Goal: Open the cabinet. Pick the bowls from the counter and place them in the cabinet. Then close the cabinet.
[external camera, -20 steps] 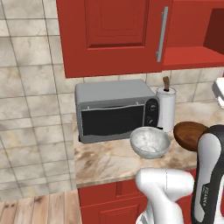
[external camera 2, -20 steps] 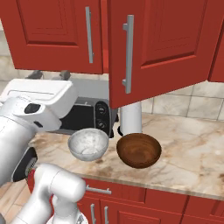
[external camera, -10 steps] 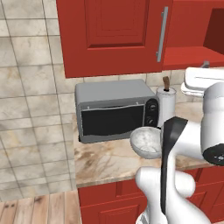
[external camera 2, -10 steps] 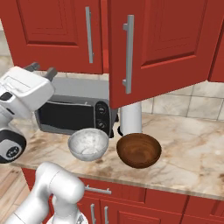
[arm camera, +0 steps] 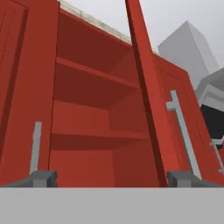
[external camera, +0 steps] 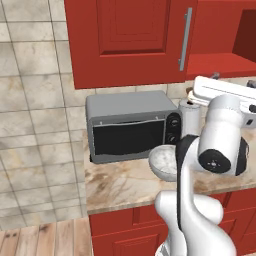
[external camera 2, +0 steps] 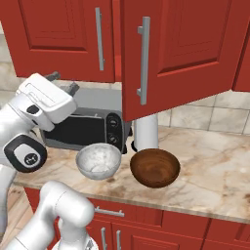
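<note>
The cabinet (external camera 2: 180, 53) hangs over the counter (external camera 2: 215, 161) with its right door swung open and its left door (external camera 2: 63, 39) shut. In the hand view its red inner shelf (arm camera: 96, 135) lies straight ahead, bare. My gripper (arm camera: 112, 178) is open and holds nothing. It is raised in front of the microwave, tips up toward the cabinet (external camera 2: 62, 82). A grey-white marble bowl (external camera 2: 98, 162) and a brown wood bowl (external camera 2: 155, 168) sit side by side on the counter, apart from the gripper. In the left base view the arm covers part of the marble bowl (external camera: 162, 161).
A grey microwave (external camera 2: 88, 129) stands at the back of the counter, with a white paper towel roll (external camera 2: 145, 132) to its right behind the bowls. The open door's edge (arm camera: 144, 87) juts toward the hand. Red base cabinets run below the counter.
The arm has folded upward and its elbow has swung across; the hand has lifted a little toward the cabinet. It now covers the wood bowl in the left base view. The bowls have not moved.
</note>
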You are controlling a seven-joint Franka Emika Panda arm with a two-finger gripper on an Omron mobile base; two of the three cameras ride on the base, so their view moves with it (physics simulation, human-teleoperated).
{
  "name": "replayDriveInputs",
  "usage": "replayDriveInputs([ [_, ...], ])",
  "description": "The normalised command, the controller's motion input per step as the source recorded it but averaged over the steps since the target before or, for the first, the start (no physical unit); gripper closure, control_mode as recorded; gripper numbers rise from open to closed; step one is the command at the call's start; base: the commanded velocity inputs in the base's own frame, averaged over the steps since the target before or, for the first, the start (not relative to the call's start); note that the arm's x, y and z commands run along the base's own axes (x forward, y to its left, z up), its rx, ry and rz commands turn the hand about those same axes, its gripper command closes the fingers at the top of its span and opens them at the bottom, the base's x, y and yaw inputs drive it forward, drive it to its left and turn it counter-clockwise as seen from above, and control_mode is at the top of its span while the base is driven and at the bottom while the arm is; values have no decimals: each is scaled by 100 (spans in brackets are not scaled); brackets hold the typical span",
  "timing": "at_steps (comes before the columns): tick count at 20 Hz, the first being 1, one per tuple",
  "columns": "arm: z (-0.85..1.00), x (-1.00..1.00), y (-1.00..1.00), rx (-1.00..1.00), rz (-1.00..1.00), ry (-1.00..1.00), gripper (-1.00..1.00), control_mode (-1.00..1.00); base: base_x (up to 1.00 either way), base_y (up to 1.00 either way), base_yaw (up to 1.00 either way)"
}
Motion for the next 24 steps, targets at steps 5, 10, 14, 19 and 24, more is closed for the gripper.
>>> replayDriveInputs([
  [5,-38,48,-19,7,0,-11,-100,-100,0,0,0],
  [10,-25,57,-20,4,-3,-9,-100,-100,0,0,0],
  [14,-21,55,-28,2,-2,-11,-100,-100,0,0,0],
  [19,-23,47,-53,5,0,-8,-100,-100,0,0,0],
  [24,-13,47,-40,1,-1,-4,-100,-100,0,0,0],
])
